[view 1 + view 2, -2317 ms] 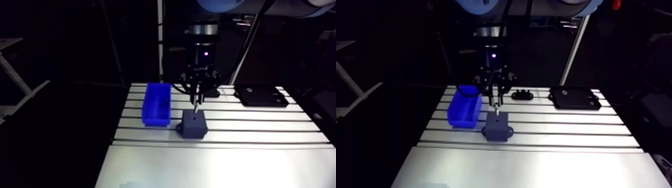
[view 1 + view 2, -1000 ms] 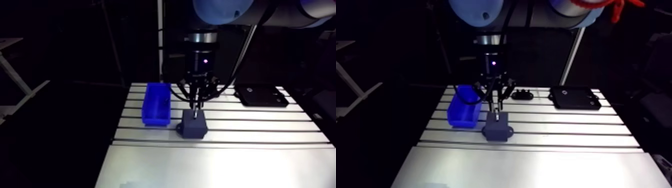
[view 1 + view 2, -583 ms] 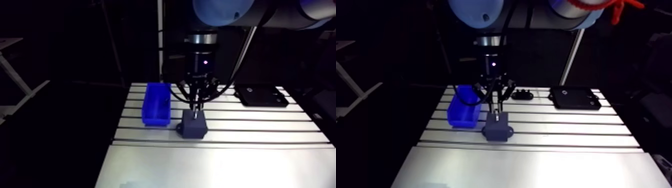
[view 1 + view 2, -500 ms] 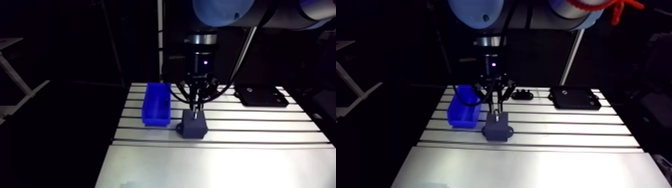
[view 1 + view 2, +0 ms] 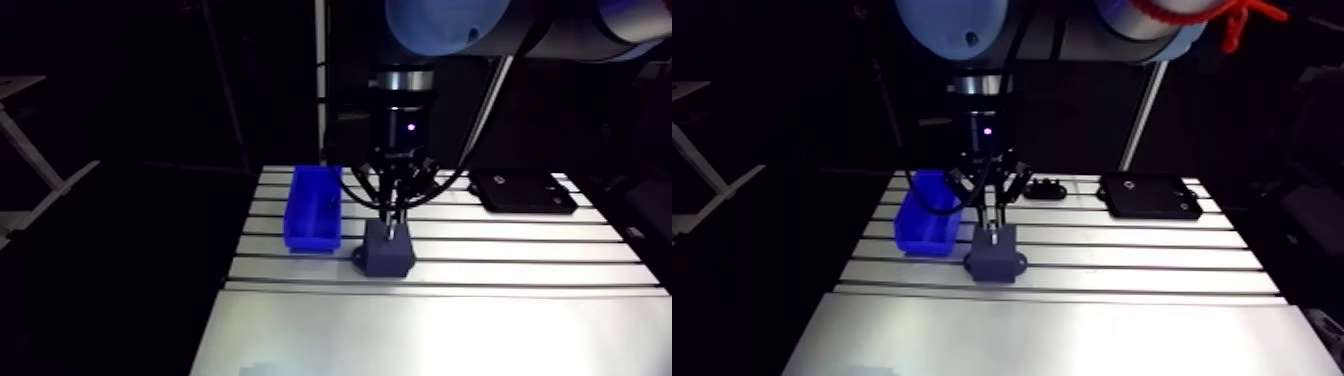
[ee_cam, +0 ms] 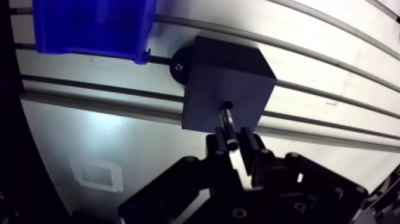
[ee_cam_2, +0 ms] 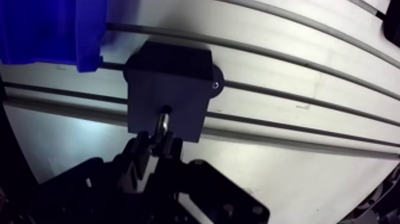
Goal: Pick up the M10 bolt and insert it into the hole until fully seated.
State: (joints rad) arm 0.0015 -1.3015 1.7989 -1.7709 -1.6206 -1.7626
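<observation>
Tool point(image 6: 235, 143): clamped on the M10 bolt point(image 6: 228, 121), lower than just before.
M10 bolt: upright, tip now in the hole point(image 6: 227, 106); shank showing, so probably not seated yet.
Block point(image 6: 223, 71): on the bench point(image 6: 333, 83), unmoved.
Blue bin point(image 6: 89, 27): left of the block, slightly farther back.

Colour rundown: the bin point(image 5: 313, 208) is plain bright blue. The block point(image 6: 226, 83) is matte dark grey, almost charcoal. The bolt point(image 6: 228, 121) is shiny silver metal. The surface point(image 5: 450, 320) is pale silvery aluminium striped with dark parallel slots. The end effector point(image 6: 238, 143) is all black, with a tiny purple light point(image 5: 408, 127) on its body. The flat plate point(image 5: 1149, 196) is black too.
</observation>
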